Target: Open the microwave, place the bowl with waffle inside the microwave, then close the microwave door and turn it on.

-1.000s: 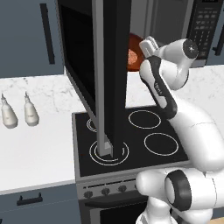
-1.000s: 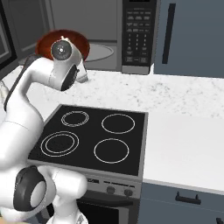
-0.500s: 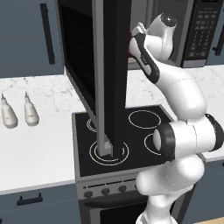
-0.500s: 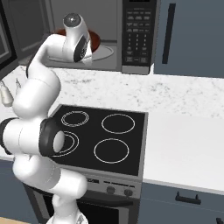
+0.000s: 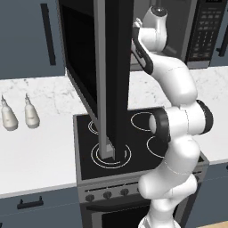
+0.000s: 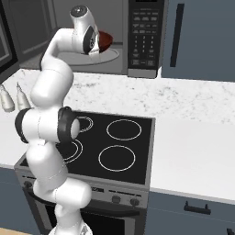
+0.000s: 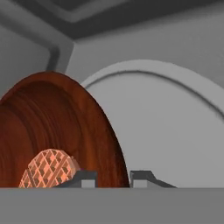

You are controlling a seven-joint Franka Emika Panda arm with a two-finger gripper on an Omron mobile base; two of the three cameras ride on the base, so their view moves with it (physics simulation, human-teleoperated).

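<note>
**Desk:** Left base cam, what have you got?

**Caption:** Your microwave door (image 5: 111, 75) stands swung wide open, edge-on to you, over the black stovetop (image 5: 133, 142). The arm reaches up behind it into the microwave (image 5: 200, 31); keypad on the right. Two small bottles (image 5: 18, 116) on the marble counter (image 5: 40, 151), left of the stove. Bowl is hidden by the door here.

**Desk:** Right base cam?

**Caption:** You see the bowl (image 6: 104, 41), reddish-brown, inside the microwave cavity, over the pale round turntable (image 6: 98, 57), w/ the hand just left of it. Can't tell from here if it's resting or lifted.

**Desk:** Hand cam: contents, grip?

**Caption:** The bowl's rim runs between the two fingertips (image 7: 85, 178), one inside, one outside, with your gripper (image 7: 113, 179) open around the bowl's rim. The waffle (image 7: 48, 168) lies in the bowl, low on the inner wall, near the inside fingertip. Turntable and grey cavity walls sit behind.
</note>
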